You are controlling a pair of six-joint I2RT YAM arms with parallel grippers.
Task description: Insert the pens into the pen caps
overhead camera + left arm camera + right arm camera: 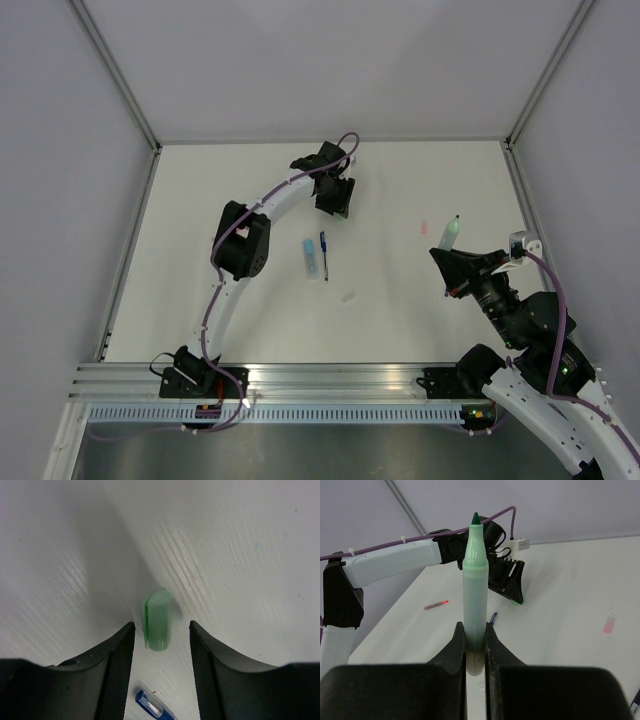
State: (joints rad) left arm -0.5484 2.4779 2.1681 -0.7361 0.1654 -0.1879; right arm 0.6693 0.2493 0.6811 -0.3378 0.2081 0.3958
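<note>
My right gripper [474, 626] is shut on a mint-green pen [475, 580] with a dark green tip, held upright above the table; both show in the top view, the gripper [447, 252] and the pen [450, 233]. My left gripper [161, 624] is open, low over the table, its jaws on either side of a green pen cap [158, 619] lying flat and apart from both. A blue pen [324, 244] lies beside a light blue cap [313, 259] mid-table. A red-pink pen [436, 604] lies further left. A pinkish cap [424, 228] lies right of centre.
A small pale piece [349, 296] lies on the table nearer the front. The blue pen's end [150, 705] lies just on the near side of my left fingers. Grey walls enclose the white table [420, 320], and a metal rail [330, 378] runs along the near edge.
</note>
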